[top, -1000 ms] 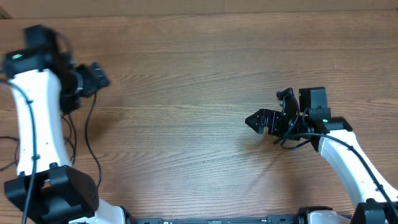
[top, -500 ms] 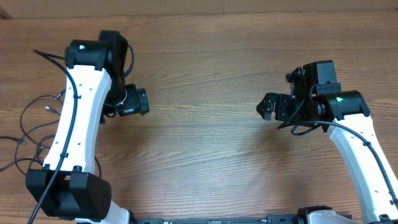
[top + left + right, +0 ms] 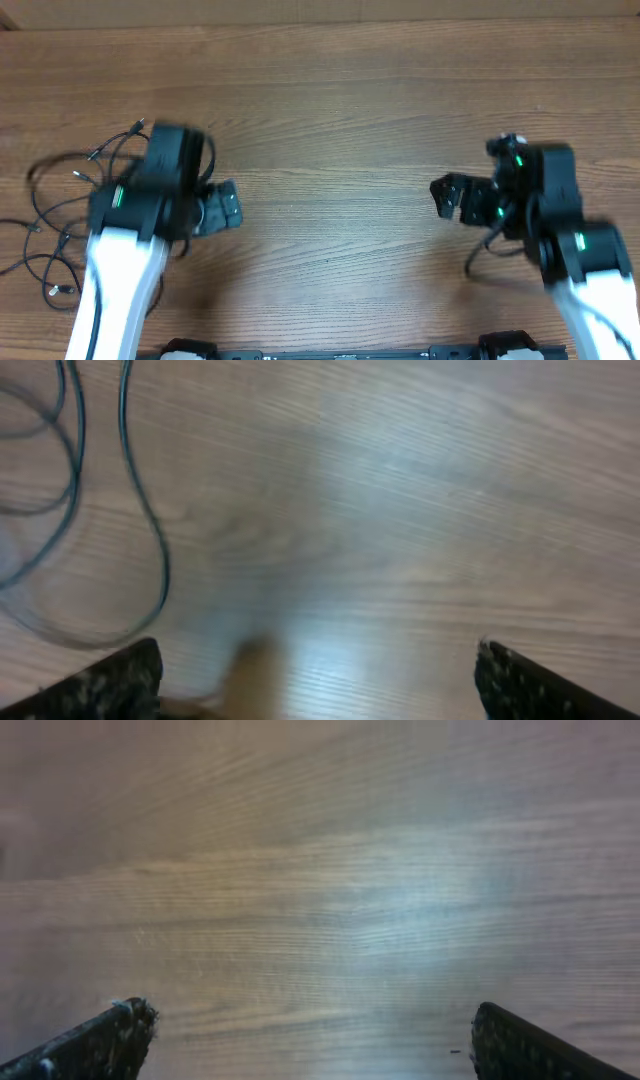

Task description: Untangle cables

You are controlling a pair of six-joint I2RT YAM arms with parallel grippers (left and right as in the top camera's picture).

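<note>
1. The cables lie in a loose heap at the left edge of the wooden table. They are thin black cords looped over one another. Small plug ends poke out on the far side of the heap and again near the front-left corner.
2. The left arm comes up from the near-left and covers the right side of the heap (it is smeared in the overhead view). Its left gripper points right, toward the middle of the table, just right of the cords.
3. From the left wrist, the left gripper has its jaws spread wide, one fingertip in each bottom corner, with only bare wood between them. Two strands of the cables curve down the upper left of that picture, near the left-hand fingertip. They do not touch it.
4. The right gripper sits over the right half of the table, pointing left, well apart from the cords. The right arm behind it is blurred too.
5. From the right wrist, the right gripper is just as wide open, with plain wood grain between its tips.
</note>
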